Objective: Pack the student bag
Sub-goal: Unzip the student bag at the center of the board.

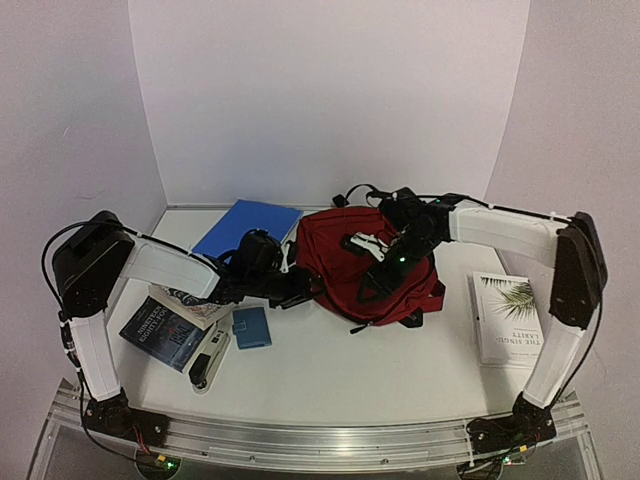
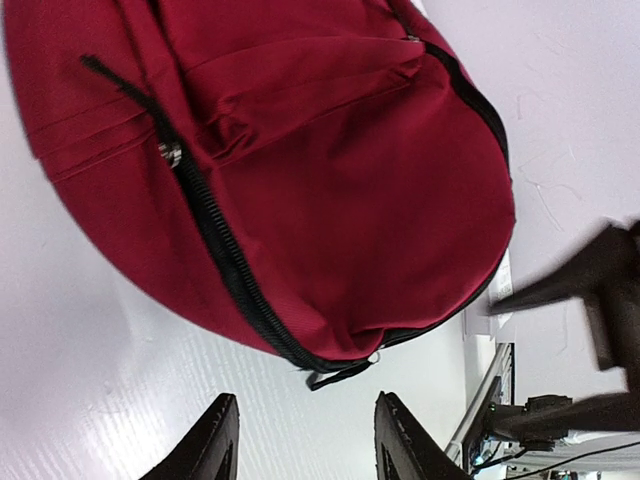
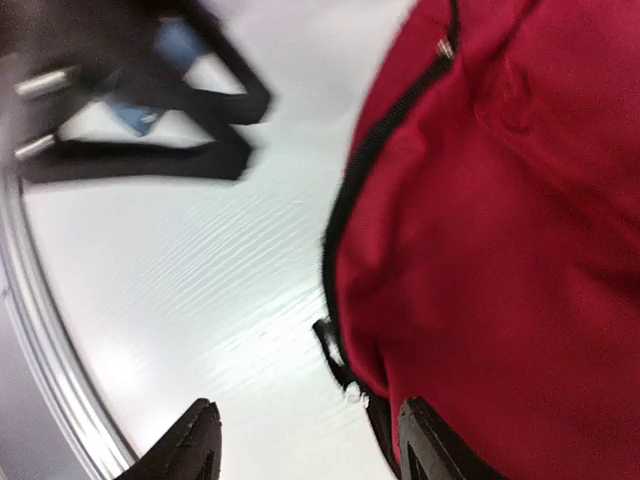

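Observation:
The student bag [image 1: 365, 272] is a dark red backpack lying flat in the middle of the table, with black straps at its far end. Its black zipper [image 2: 215, 240] runs along the side and ends in a black pull tab [image 2: 340, 374]. My left gripper [image 1: 308, 286] sits just off the bag's left edge; in the left wrist view this gripper [image 2: 305, 445] is open over bare table, short of the tab. My right gripper [image 1: 375, 280] hovers over the bag's near side. In its own view it [image 3: 310, 445] is open, one finger [image 3: 430, 450] by the red fabric [image 3: 500, 220], the tab [image 3: 335, 355] just ahead.
A blue folder [image 1: 247, 227] lies at the back left. Two books [image 1: 165, 330] are stacked at the left, with a small blue case [image 1: 251, 327] and a black-and-white stapler-like item [image 1: 208, 360] beside them. A white book [image 1: 507, 317] lies at the right.

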Controlling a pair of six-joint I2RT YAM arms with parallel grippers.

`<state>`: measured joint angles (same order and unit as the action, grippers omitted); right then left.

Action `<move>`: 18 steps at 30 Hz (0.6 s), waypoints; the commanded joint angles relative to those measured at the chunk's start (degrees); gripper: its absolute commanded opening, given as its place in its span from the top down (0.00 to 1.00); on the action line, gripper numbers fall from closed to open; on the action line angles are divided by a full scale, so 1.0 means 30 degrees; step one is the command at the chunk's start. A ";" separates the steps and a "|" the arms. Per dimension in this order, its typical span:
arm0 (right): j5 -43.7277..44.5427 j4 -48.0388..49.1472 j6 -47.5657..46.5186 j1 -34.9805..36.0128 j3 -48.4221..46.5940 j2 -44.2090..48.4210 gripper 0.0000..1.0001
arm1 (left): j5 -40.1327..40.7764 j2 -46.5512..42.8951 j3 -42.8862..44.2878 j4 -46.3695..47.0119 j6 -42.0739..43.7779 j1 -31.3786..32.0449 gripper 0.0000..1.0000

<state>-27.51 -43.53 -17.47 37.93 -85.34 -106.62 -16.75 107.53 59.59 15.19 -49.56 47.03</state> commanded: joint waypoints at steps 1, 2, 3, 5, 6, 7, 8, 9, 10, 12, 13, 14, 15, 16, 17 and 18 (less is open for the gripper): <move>-0.0706 -0.0553 -0.6376 0.0471 0.2030 0.2087 0.38 | -0.0147 -0.0032 0.0998 -0.1438 -0.1366 -0.0556 0.52; -0.0368 -0.0539 -0.7277 0.0625 0.2327 0.2197 0.38 | -0.0223 0.0072 0.1110 -0.1606 -0.1685 -0.0674 0.52; 0.0001 -0.0498 -0.8034 0.0749 0.2529 0.2216 0.38 | -0.0267 0.0147 0.1195 -0.1700 -0.1969 -0.0759 0.52; 0.0557 -0.0373 -0.8607 0.0906 0.2629 0.2094 0.38 | -0.0163 0.0219 0.1391 -0.1825 -0.2336 -0.0832 0.51; 0.0688 -0.0318 -0.8615 0.0935 0.2649 0.2078 0.39 | -0.0071 0.0261 0.1584 -0.1913 -0.2368 -0.0851 0.51; 0.0743 -0.0214 -0.8331 0.0930 0.2741 0.2169 0.39 | 0.0054 0.0330 0.1988 -0.2200 -0.2267 -0.0853 0.50; 0.0783 -0.0096 -0.7897 0.0922 0.2862 0.2288 0.39 | 0.0178 0.0416 0.2428 -0.2611 -0.2118 -0.0854 0.50; 0.0773 -0.0026 -0.7061 0.0922 0.3008 0.2391 0.40 | 0.0276 0.0618 0.2968 -0.3278 -0.1799 -0.0861 0.49; 0.0691 0.0003 -0.5937 0.0925 0.3142 0.2437 0.40 | 0.0358 0.0886 0.3643 -0.3939 -0.1428 -0.0861 0.48; 0.0321 -0.0005 -0.3511 0.0925 0.3703 0.2675 0.41 | 0.0515 0.1621 0.5190 -0.5806 -0.0611 -0.0851 0.44; 0.0105 0.0007 -0.2635 0.0921 0.4234 0.2982 0.41 | 0.0772 0.2048 0.6100 -0.6872 -0.0332 -0.0865 0.42; 0.0005 0.0037 -0.1922 0.0930 0.4791 0.3361 0.41 | 0.1042 0.2387 0.6986 -0.7793 -0.0143 -0.0939 0.39; 0.0037 0.0045 -0.1369 0.0918 0.5237 0.3697 0.41 | 0.1310 0.2756 0.7705 -0.8541 -0.0053 -0.1037 0.36; 0.0197 0.0039 -0.0846 0.0891 0.5589 0.4004 0.41 | 0.1628 0.3096 0.8402 -0.9289 -0.0063 -0.1170 0.31; 0.0440 0.0034 -0.0368 0.0812 0.5867 0.4269 0.41 | 0.1904 0.3391 0.9075 -0.9909 -0.0115 -0.1345 0.28; 0.0700 0.0025 0.0016 0.0686 0.6090 0.4488 0.41 | 0.2102 0.3687 0.9623 -1.0309 -0.0149 -0.1524 0.26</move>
<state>-26.59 -42.84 -26.39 40.73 -69.81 -97.95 -14.42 115.62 81.21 -5.19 -51.86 44.33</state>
